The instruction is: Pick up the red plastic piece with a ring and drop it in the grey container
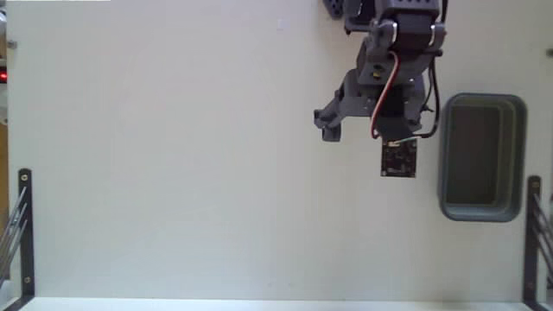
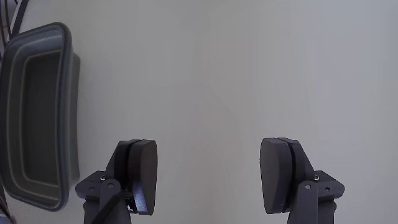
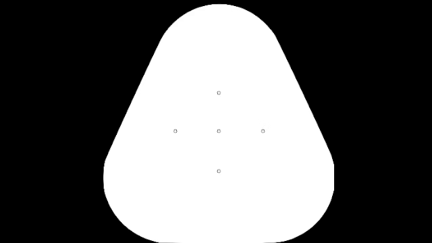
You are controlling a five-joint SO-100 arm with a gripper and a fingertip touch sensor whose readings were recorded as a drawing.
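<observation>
1. Although the task names a red plastic piece with a ring, no such piece is seen in either the fixed view or the wrist view; its place cannot be told, so neither its direction from the gripper nor its long axis can be given.
2. The gripper is seen in the wrist view with its two dark fingers spread wide apart, and only bare pale table is seen between them; nothing is grasped.
3. The grey container is found in the fixed view just to the right of the arm, near the right edge of the table; in the wrist view it lies at the left edge, beside the left finger but not touching it.
4. Its inside appears dark and, as far as can be seen, empty; the red piece is not made out in it, though part of the tray is cut off in the wrist view.
5. Wide open room is offered to the left of the arm in the fixed view, where the table is bare up to the black brackets at the lower corners.
6. It is judged that the piece must be located before any reach is planned.
</observation>
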